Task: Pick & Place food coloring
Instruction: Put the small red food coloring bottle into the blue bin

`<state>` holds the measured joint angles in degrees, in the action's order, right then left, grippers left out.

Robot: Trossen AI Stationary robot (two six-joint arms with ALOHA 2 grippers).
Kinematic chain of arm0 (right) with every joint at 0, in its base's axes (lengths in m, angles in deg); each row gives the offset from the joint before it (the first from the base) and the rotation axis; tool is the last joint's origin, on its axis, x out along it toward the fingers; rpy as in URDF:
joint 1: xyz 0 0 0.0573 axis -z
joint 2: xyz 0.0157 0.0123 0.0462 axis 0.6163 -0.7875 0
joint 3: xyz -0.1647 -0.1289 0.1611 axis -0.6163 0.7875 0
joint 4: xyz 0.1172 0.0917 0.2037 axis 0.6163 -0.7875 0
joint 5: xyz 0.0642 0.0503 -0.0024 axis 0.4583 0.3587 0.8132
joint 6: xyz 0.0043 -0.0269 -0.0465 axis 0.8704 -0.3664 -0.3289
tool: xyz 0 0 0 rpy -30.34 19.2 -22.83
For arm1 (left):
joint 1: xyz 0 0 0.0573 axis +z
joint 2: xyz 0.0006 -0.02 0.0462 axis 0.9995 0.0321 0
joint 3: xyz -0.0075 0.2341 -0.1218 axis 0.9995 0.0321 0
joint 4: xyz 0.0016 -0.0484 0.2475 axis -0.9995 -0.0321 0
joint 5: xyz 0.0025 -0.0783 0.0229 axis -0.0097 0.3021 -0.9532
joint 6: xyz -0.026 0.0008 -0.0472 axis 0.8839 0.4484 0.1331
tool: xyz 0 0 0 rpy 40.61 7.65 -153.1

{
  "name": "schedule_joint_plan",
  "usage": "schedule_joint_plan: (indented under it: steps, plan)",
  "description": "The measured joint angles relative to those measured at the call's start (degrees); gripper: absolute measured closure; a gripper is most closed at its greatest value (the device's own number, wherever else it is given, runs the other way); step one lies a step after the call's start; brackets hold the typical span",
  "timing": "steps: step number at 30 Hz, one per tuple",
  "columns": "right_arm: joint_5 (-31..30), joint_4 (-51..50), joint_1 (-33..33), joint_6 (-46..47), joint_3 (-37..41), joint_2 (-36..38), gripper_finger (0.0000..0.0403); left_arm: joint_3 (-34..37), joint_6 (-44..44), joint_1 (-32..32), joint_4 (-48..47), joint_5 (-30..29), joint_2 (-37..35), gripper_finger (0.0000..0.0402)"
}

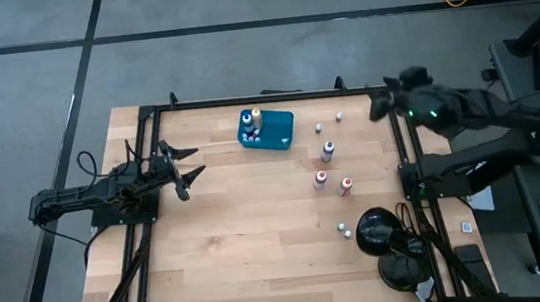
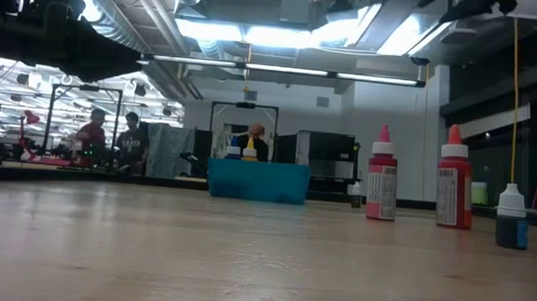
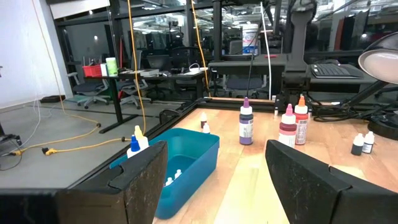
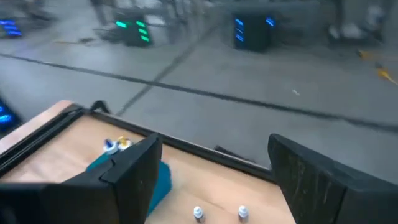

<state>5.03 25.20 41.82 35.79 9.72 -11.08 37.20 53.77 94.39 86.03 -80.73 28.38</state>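
Waiting at nine o'clock on the desk [image 1: 259, 233], the left gripper [image 1: 189, 166] had its fingers spread wide and held nothing. Nearest the camera side, two tiny vials [image 1: 345, 230] stood at five o'clock; further in, the red bottles [image 1: 333, 183] and a purple bottle [image 1: 327, 150] clustered at three. Beyond, the teal tray [image 1: 278, 130] at twelve already carried a few. Right gripper [image 1: 382, 105], at two o'clock, was open and empty too; best bet: drop squarely over one cap.

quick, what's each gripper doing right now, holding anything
Left gripper: open, holding nothing, at the table's left side.
Right gripper: open, holding nothing, at the far right corner.
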Motion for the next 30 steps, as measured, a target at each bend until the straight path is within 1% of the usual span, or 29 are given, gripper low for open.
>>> schedule_joint_plan:
  steps: [3,7,10,13,16,20,26,30]
  plan:
    - [2.84,-7.62,5.32,5.24,-8.86,-6.69,0.0108,0.0,-0.01,0.0,-0.02,0.0,0.0,0.0135]
    - [8.6,-13.7,13.87,5.04,-18.54,-14.72,0.0108,0.0,0.01,0.01,-0.02,0.0,0.0,0.0135]
    - [12.66,-16.39,20.06,4.17,-23.8,-19.5,0.0108,0.0,-0.01,0.01,-0.01,0.0,0.0,0.0135]
    - [16.1,-17.61,25.81,3.47,-26.82,-22.92,0.0108,0.0,-0.01,0.01,-0.01,0.0,0.0,0.0135]
    - [20.28,-17.64,30.86,2.19,-26.86,-25.14,0.0108,0.0,-0.01,0.01,0.0,0.0,0.0,0.0135]
    - [25.48,-16.64,35.59,-0.81,-24.28,-28.0,0.0108,0.0,-0.01,0.0,0.0,0.0,0.0,0.0135]
    - [34.23,-11.49,39.07,-3.11,-18.13,-33.23,0.0108,0.0,-0.01,0.01,0.0,0.0,0.0,0.0135]
    - [37.48,-8.66,40.04,-1.27,-13.84,-36.9,0.0108,0.0,-0.01,0.01,-0.02,0.0,0.0,0.0135]
